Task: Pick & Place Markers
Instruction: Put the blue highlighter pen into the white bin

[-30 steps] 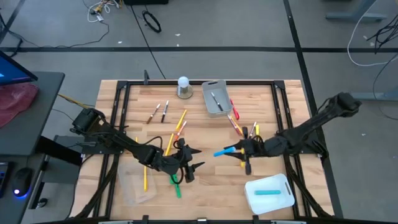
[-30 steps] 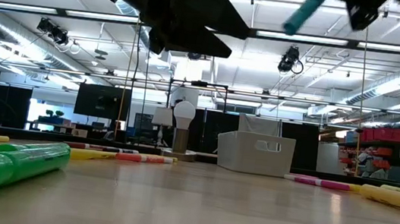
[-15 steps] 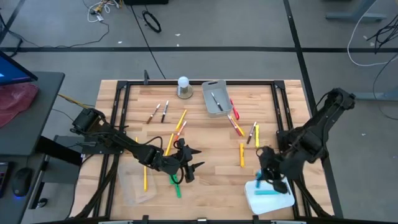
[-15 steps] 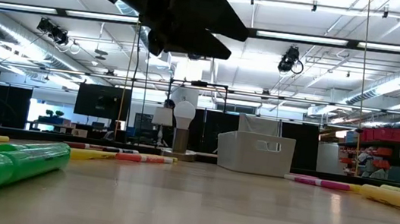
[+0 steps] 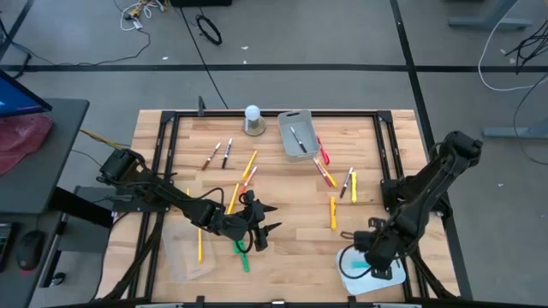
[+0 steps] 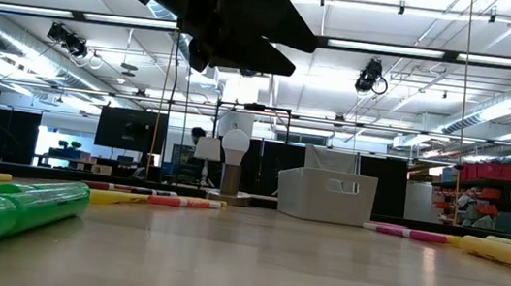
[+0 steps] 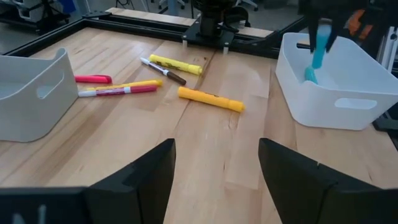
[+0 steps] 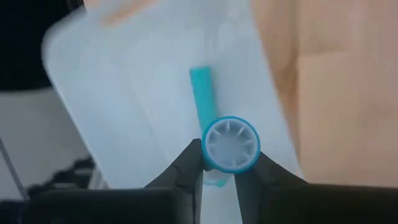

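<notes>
Markers lie scattered over the wooden table: a green one (image 5: 242, 255) near my left gripper, yellow, orange and pink ones (image 5: 333, 212) mid-table, and one (image 5: 297, 137) in the grey bin (image 5: 295, 147). My left gripper (image 5: 261, 224) hovers open above the table with nothing between its fingers. My right gripper (image 5: 368, 255) points down over the white bin (image 5: 396, 275) at the near right, shut on a blue marker (image 7: 318, 46). A second blue marker (image 8: 202, 93) lies on that bin's floor. My right gripper pinches the blue marker's upper end (image 8: 230, 146) between its two fingers, which come from above and point down. The marker stands nearly upright below the fingers, lifted clear, with its lower part inside the white bin's walls (image 7: 336, 106).
A white ball on a grey base (image 5: 253, 120) stands at the far edge beside the grey bin. A clear container (image 5: 187, 255) sits near the front left. A black frame (image 5: 274, 114) borders the tabletop. Bare wood (image 5: 295, 248) lies between the two grippers.
My right gripper has swung from mid-table toward the near right edge and down to the white bin, tipping from nearly level to pointing down. The blue marker has gone with it, turned from level to upright.
</notes>
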